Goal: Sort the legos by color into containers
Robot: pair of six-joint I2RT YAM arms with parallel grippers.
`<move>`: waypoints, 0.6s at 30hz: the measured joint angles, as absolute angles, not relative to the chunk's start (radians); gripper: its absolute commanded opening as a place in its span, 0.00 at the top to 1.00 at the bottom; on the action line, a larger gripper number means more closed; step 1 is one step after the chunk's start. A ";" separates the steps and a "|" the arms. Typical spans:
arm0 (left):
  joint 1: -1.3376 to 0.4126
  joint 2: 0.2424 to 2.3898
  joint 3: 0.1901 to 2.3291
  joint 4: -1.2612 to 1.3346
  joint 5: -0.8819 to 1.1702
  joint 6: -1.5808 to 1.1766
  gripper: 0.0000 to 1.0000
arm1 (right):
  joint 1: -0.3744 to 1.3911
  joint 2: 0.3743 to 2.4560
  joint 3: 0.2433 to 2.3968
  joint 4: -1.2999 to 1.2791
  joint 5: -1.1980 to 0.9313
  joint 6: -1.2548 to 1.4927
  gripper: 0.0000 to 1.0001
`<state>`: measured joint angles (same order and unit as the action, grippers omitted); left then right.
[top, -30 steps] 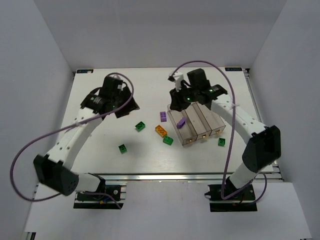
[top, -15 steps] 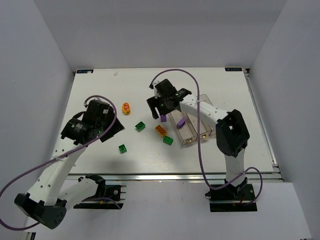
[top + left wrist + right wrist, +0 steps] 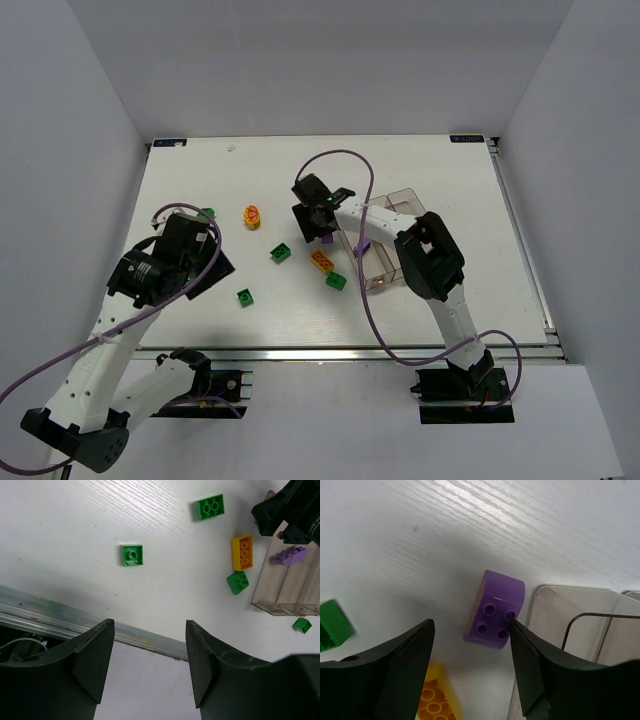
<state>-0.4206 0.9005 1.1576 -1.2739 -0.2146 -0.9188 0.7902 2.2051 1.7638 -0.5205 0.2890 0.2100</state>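
swinging leftward off the containers (image 3: pixel 378 276) since a second ago, the right arm (image 3: pixel 372 222) is now hanging its head over the surface (image 3: pixel 450 170) just past the bins' far left corner. the left arm (image 3: pixel 160 270) is sitting pulled back toward the near left, leaving uncovered a yellow-and-red piece (image 3: pixel 253 216) that it was hiding before. the right jaws are standing wide open and gripping nothing. in the right wrist view a purple brick (image 3: pixel 495 611), four studs showing, is lying on the surface between the two fingers (image 3: pixel 405 680), right up against the right one and just beside the rounded corner of the nearest clear bin; whether it is touching that bin i cannot tell. the left jaws are also gaping open with nothing between them, hovering over the near edge of the surface. beyond them, in the left wrist view, a flat green brick (image 3: pixel 132 555) is lying alone. farther off, a square green brick (image 3: pixel 210 507), an orange-yellow brick (image 3: pixel 242 552) and a tilted green brick (image 3: pixel 238 581) are lying loose on the surface to the left of the bins. a second purple brick (image 3: pixel 289 555) is resting inside the leftmost bin, and a small green brick (image 3: pixel 301 624) is sitting on the surface just off the bins' near end. another green brick (image 3: pixel 207 214) is peeking out beside the left arm in the top view.
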 measured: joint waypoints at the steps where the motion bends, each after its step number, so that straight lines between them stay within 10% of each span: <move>1: -0.421 0.894 1.158 -1.284 -0.222 -0.919 0.31 | 0.791 2.210 1.764 -0.521 0.302 0.211 0.33; 18: -0.421 0.887 1.152 -1.333 -0.268 -0.902 0.31 | 0.799 2.214 1.762 -0.498 0.390 0.229 0.34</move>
